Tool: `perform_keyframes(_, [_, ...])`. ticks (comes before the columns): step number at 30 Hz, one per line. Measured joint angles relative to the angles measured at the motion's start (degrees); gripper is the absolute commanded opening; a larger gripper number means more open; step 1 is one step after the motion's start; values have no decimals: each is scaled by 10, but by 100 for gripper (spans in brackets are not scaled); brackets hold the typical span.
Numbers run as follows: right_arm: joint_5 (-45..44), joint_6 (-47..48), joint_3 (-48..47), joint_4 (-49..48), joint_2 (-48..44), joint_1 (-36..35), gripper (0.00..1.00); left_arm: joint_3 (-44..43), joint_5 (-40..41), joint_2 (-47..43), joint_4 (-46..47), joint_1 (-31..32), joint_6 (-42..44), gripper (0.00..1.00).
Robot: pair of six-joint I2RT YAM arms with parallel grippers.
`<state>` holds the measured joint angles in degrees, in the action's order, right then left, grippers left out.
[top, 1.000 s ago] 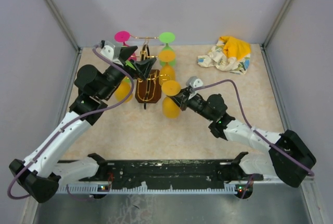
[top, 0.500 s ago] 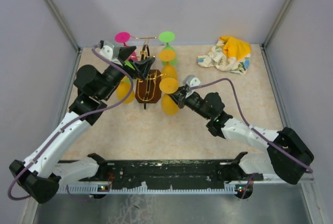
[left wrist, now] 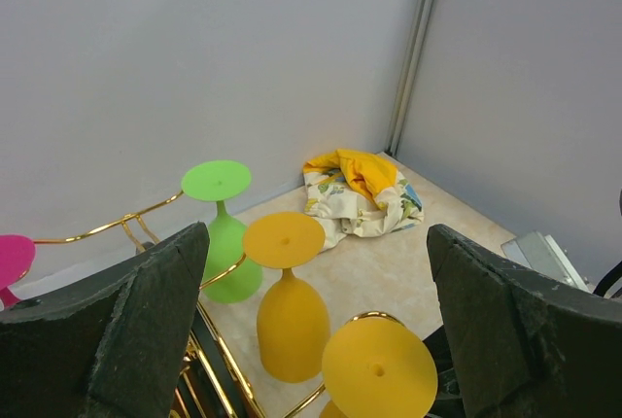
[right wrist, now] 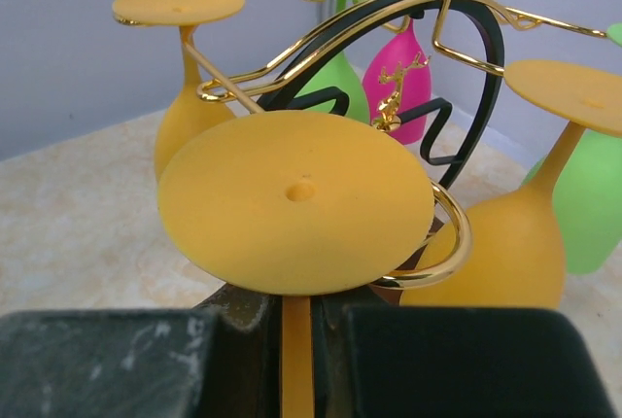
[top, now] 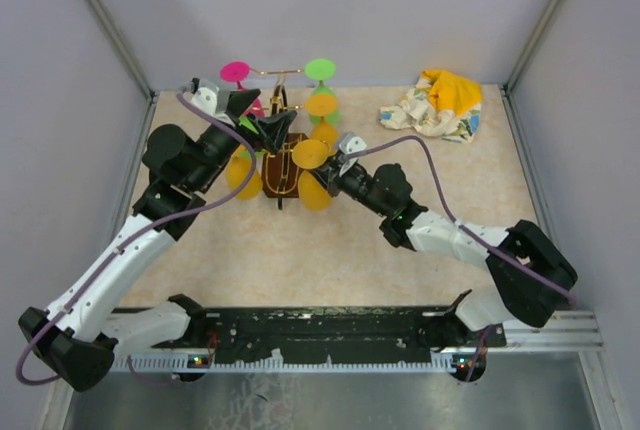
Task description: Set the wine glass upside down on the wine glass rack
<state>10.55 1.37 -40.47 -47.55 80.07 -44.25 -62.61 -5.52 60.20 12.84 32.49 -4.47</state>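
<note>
Walls (top: 400,10): plain grey, closing in three sides.
Table (top: 400,240): beige and lightly speckled; both my arms are bolted at its near edge.
Rack (top: 283,180): stands left of centre, toward the far side of the table. It has a dark brown wooden base, a thin gold wire post and curled gold hook arms. My right wrist view also shows a black curved band with a small gold deer on it.
Cloth (top: 435,105): crumpled, yellow and white print, in the far right corner, well apart from the rack.
Other glasses (top: 320,72): pink, green and orange, all foot-up on the rack's arms.
Glass (right wrist: 296,199): solid matte orange and opaque, turned upside down. Its flat round foot is on top with a small dimple at the centre, and a thin stem runs down to the bowl below. It is at the rack's near right side, off the table. One gold curl (right wrist: 442,248) loops just under the right edge of its foot. I cannot tell whether foot and curl touch, or whether the stem is inside the hook.
Right gripper (right wrist: 292,326): clamped on the glass's stem, just under the foot.
Left gripper (top: 262,116): fingers wide apart with nothing between them, over the rack's left side.
</note>
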Motion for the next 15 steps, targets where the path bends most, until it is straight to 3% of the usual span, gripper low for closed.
perform_keyframes(15, [-93, 0, -16, -40, 43, 0, 0, 4, -1, 0, 0, -8, 0, 99])
